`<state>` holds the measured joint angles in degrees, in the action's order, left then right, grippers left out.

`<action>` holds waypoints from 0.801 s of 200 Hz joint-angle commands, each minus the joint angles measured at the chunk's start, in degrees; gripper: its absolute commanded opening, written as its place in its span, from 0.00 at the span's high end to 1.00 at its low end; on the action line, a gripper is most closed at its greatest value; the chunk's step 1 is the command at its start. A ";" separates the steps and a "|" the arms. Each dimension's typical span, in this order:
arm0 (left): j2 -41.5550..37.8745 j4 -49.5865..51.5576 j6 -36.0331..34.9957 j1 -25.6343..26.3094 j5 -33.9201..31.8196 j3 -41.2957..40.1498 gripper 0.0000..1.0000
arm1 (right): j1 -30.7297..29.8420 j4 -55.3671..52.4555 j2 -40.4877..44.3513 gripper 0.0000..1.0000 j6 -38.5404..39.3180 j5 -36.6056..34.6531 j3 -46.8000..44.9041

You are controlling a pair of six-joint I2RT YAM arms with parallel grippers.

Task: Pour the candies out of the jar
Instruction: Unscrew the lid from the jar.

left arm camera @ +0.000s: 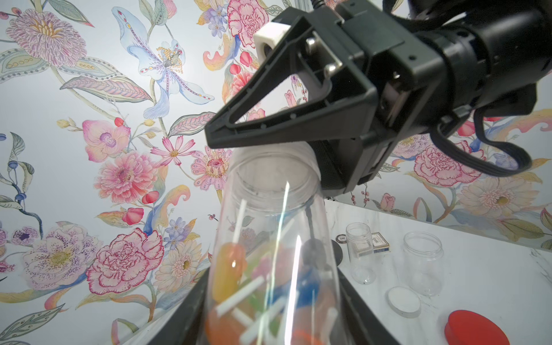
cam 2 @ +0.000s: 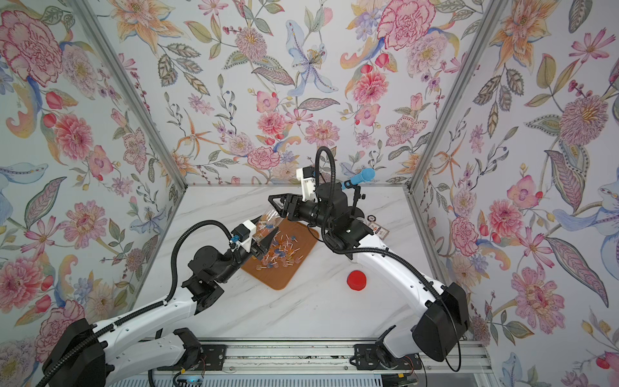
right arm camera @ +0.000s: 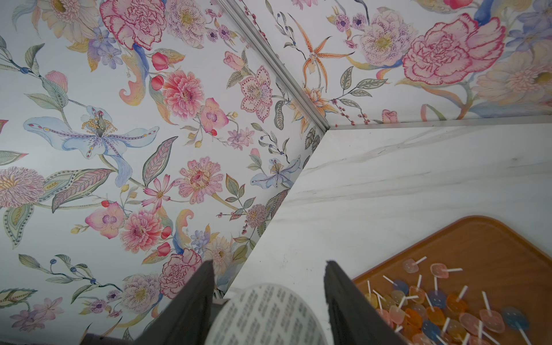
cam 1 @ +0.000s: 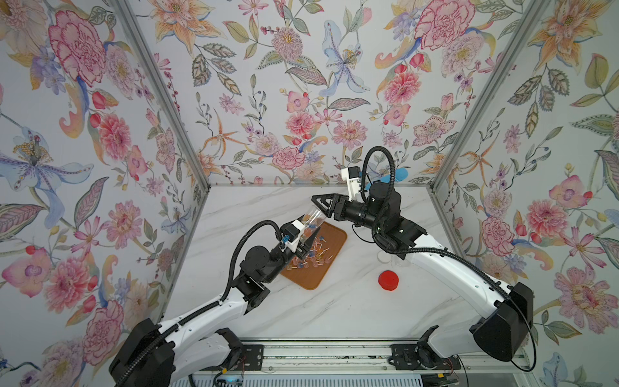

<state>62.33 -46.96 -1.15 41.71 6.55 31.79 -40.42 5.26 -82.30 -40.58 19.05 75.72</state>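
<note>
Over the brown, round-cornered tray (cam 1: 315, 278), the left gripper (cam 1: 310, 236) clamps a clear plastic jar (cam 1: 313, 217) tilted, flat translucent candies (cam 1: 318, 253) on white sticks strewn on the tray, while the right gripper (cam 1: 318, 206) straddles its labelled mouth, grip unclear.

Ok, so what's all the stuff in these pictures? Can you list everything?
jar: one, clear, tilted above the tray
candies: many; orange, pink, blue, yellow; most on the tray, some in the jar
tray: one, brown, on the table
red lid: one, on the table beside the tray
empty jars: two, clear, upright under the right arm
round disc: one, whitish, by the empty jars
small box: one, white and blue, behind an empty jar
table: white marble
walls: flowery
left gripper: black, shut on the jar
right gripper: black, fingers either side of the jar's raised end
</note>
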 commanded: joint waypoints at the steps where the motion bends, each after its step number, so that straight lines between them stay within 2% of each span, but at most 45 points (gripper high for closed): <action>1: -1.76 -2.08 -0.99 0.83 -1.45 0.02 1.00 | -0.11 0.89 0.21 0.47 -0.07 -0.98 0.21; 20: -1.90 -2.17 -1.07 0.96 -1.67 0.06 1.00 | -0.02 0.98 0.14 0.45 -0.19 -0.31 0.18; 40: -1.97 -2.30 -1.48 1.09 -2.10 0.11 1.00 | -0.14 0.81 -0.03 0.25 -0.90 0.09 -0.04; 50: -1.90 -2.35 -1.66 1.17 -2.30 0.14 1.00 | -0.16 0.86 -0.14 0.21 -1.21 0.16 -0.13; 66: -1.89 -2.43 -1.86 1.28 -2.31 0.28 1.00 | -0.09 1.33 -0.14 0.23 -1.74 0.05 -0.65; 91: -1.77 -2.43 -1.93 1.27 -2.31 0.46 1.00 | -0.07 2.55 0.04 0.36 -2.44 0.18 -1.10; 103: -1.70 -2.48 -2.02 1.32 -2.33 0.42 1.00 | -0.01 2.74 0.14 0.37 -2.57 0.46 -1.01; 114: -1.88 -2.48 -2.12 1.35 -2.57 0.37 1.00 | -0.06 2.75 0.04 0.33 -2.77 0.87 -0.83; 129: -1.94 -2.43 -2.35 1.35 -2.76 0.30 1.00 | -0.08 2.82 -0.15 0.20 -3.17 1.56 -0.75; 160: -1.80 -2.51 -2.48 1.40 -2.83 0.27 1.00 | -0.05 3.53 -0.49 0.19 -3.96 2.13 -1.19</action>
<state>61.58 -46.26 -2.66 42.39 5.06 31.79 -40.42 6.37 -82.30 -43.38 20.12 75.26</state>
